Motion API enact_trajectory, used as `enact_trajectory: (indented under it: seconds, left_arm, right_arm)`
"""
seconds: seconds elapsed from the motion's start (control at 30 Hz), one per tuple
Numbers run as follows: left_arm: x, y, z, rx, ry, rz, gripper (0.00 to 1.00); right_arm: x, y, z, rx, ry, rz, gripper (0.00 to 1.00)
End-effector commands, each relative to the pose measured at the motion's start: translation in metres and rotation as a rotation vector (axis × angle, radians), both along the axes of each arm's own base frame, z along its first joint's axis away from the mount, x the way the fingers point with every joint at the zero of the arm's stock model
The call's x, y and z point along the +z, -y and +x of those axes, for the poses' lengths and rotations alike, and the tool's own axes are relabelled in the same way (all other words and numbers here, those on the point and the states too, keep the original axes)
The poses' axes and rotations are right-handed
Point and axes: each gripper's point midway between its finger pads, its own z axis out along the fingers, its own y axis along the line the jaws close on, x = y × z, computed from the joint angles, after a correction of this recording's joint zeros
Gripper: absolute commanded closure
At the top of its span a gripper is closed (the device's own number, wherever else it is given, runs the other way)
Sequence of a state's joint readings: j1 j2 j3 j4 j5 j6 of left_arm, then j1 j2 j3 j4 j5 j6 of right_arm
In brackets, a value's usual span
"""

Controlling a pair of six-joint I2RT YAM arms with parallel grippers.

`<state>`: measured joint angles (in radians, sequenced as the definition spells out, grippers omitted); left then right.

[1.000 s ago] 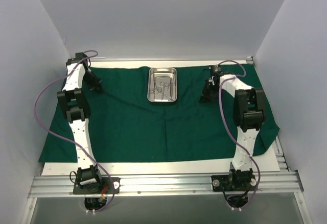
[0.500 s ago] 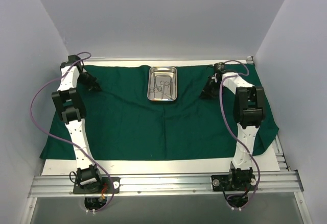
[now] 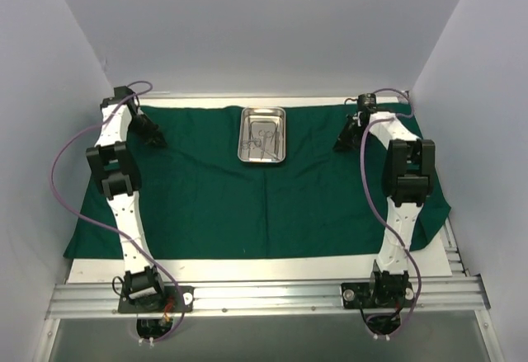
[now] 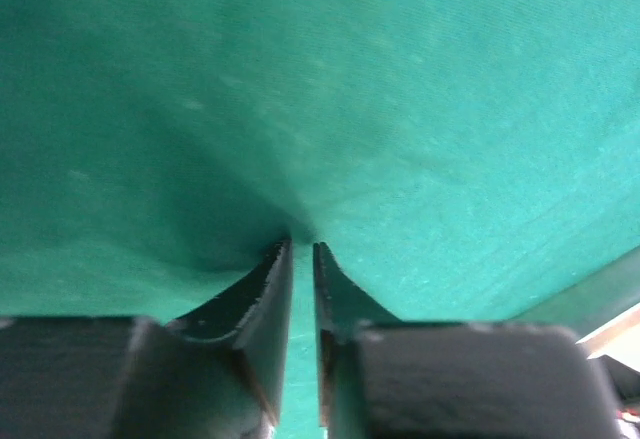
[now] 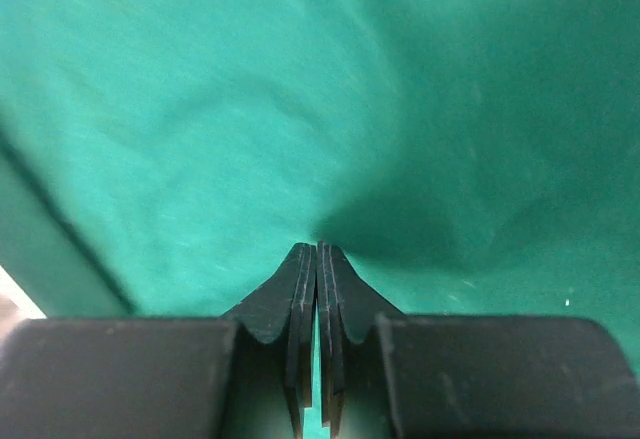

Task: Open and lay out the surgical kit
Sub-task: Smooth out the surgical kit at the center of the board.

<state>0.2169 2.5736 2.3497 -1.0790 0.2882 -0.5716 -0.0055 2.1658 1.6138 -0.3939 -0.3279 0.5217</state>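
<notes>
The dark green drape [image 3: 247, 205] lies spread over the table. The steel tray [image 3: 262, 111] sits on it at the back centre, with the silver ring-handled instruments [image 3: 261, 141] inside. My left gripper [image 3: 157, 141] is at the drape's far left. In the left wrist view [image 4: 302, 247] its jaws are slightly apart and empty over the drape [image 4: 420, 109], with a shadow at the tips. My right gripper [image 3: 340, 144] is at the drape's far right. In the right wrist view [image 5: 317, 247] it is shut and empty over the drape [image 5: 200, 109], also with a shadow there.
A white table board [image 3: 247, 270] shows in front of the drape, with an aluminium rail [image 3: 264, 296] carrying the arm bases. The drape's right side [image 3: 436, 205] hangs past the board's edge. Pale walls enclose the left, back and right.
My right gripper has moved right and toward the back, with nothing in it. My left arm swung slightly left and then back. The tray has not moved.
</notes>
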Motion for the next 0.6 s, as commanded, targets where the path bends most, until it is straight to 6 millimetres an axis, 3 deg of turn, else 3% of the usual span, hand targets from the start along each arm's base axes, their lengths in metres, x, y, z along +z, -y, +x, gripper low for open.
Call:
enact_trajectory:
  seconds: [0.0, 0.07, 0.13, 0.17, 0.23, 0.37, 0.47, 0.57]
  left_arm:
    - [0.047, 0.018, 0.015, -0.069, 0.117, 0.08, 0.74]
    - [0.057, 0.04, 0.023, -0.092, 0.153, 0.064, 0.71]
    - [0.065, 0.066, 0.03, -0.113, 0.19, 0.032, 0.71]
    - [0.067, 0.075, 0.032, -0.12, 0.2, 0.017, 0.71]
    - [0.062, 0.103, 0.038, -0.142, 0.212, -0.051, 0.7]
    - [0.048, 0.132, 0.042, -0.149, 0.198, -0.144, 0.71]
    - [0.034, 0.168, 0.039, -0.193, 0.182, -0.213, 0.71]
    - [0.016, 0.18, 0.037, -0.185, 0.149, -0.247, 0.72]
  right_arm:
    - [0.056, 0.005, 0.039, 0.023, 0.176, -0.037, 1.0]
    - [0.071, 0.003, 0.056, 0.022, 0.231, -0.018, 1.0]
    - [0.063, 0.002, 0.06, 0.024, 0.201, -0.007, 1.0]
    - [0.068, 0.002, 0.067, 0.027, 0.215, -0.005, 1.0]
    - [0.057, -0.001, 0.068, 0.034, 0.191, 0.013, 1.0]
    - [0.045, -0.011, 0.075, 0.038, 0.189, 0.073, 1.0]
    - [0.034, -0.013, 0.078, 0.04, 0.182, 0.098, 1.0]
    - [0.014, -0.003, 0.075, 0.009, 0.134, 0.096, 1.0]
